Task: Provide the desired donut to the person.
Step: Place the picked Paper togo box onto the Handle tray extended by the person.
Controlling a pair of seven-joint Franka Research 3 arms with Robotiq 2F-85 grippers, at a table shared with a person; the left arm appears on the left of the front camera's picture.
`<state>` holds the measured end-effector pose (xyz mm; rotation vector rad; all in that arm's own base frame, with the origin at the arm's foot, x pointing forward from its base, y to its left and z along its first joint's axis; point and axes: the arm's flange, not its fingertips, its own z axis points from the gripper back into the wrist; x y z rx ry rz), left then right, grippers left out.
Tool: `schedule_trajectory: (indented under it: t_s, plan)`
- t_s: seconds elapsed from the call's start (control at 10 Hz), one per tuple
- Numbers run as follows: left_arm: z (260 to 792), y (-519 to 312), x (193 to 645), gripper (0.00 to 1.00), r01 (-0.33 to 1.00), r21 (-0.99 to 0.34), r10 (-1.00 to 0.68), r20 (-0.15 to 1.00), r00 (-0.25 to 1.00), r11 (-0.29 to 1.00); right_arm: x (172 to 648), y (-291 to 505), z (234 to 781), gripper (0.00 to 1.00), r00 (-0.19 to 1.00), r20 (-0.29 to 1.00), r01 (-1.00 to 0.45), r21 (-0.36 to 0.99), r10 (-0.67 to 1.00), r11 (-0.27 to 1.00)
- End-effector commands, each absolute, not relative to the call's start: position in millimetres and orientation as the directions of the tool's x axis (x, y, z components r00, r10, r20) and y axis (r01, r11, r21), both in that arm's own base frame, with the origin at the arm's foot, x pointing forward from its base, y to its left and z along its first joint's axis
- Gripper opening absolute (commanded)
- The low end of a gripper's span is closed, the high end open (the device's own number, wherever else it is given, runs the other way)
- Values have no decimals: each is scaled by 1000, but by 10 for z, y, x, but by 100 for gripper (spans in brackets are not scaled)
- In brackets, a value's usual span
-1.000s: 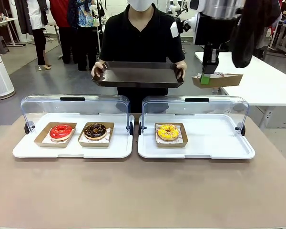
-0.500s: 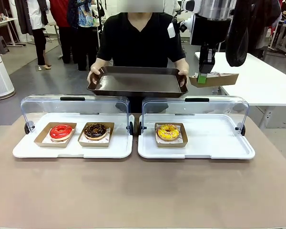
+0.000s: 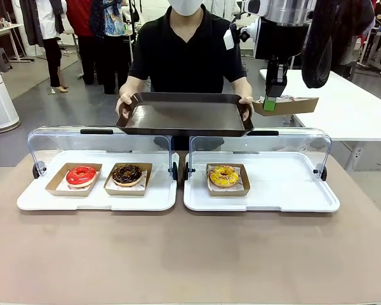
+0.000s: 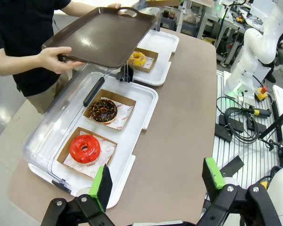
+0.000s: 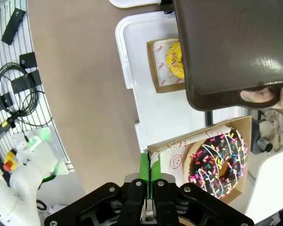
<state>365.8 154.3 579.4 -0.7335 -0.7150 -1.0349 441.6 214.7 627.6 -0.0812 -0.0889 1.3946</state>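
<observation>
The right arm descends from the upper right of the front view with its wrist pointing straight down. The right gripper (image 3: 269,103) is closed narrow, its green pads (image 5: 143,165) pinching one edge of a cardboard tray (image 3: 293,106). This tray carries the sprinkled chocolate donut (image 5: 220,159) and hangs level, clear of the table, beyond the right-hand clear lid (image 3: 260,143). It is just beside the right end of the brown serving tray (image 3: 184,115).

The person (image 3: 187,54) stands at the far side and holds the serving tray in both hands (image 3: 125,101), tilted slightly toward the robot, above the two lids. One hand (image 3: 245,101) grips the handle nearest the cardboard tray.

The left gripper (image 4: 156,181) hovers high over the table's left end. Its fingers (image 4: 102,185) are spread wide with nothing between them.

A red donut (image 3: 81,175) and a chocolate donut (image 3: 127,173) rest on the left white tray (image 3: 95,202). A yellow donut (image 3: 223,175) rests on the right white tray (image 3: 286,197).
</observation>
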Motion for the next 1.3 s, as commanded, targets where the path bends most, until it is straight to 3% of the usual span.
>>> schedule_trajectory:
  t_s: [0.0, 0.8, 1.2]
  plan:
    - [5806, 1535, 3652, 100, 926, -190, -484, 808, 336, 326, 4382, 2128, 6249, 0, 184, 14, -977, -105, 983, 185]
    - [5806, 1535, 3652, 100, 926, -190, -484, 808, 336, 326, 4416, 2147, 6275, 1, 173, 14, -979, -110, 985, 174]
    - [5806, 1535, 3652, 100, 926, -190, -484, 808, 336, 326, 4656, 2750, 6575, 1, 174, 93, -969, -163, 980, 188]
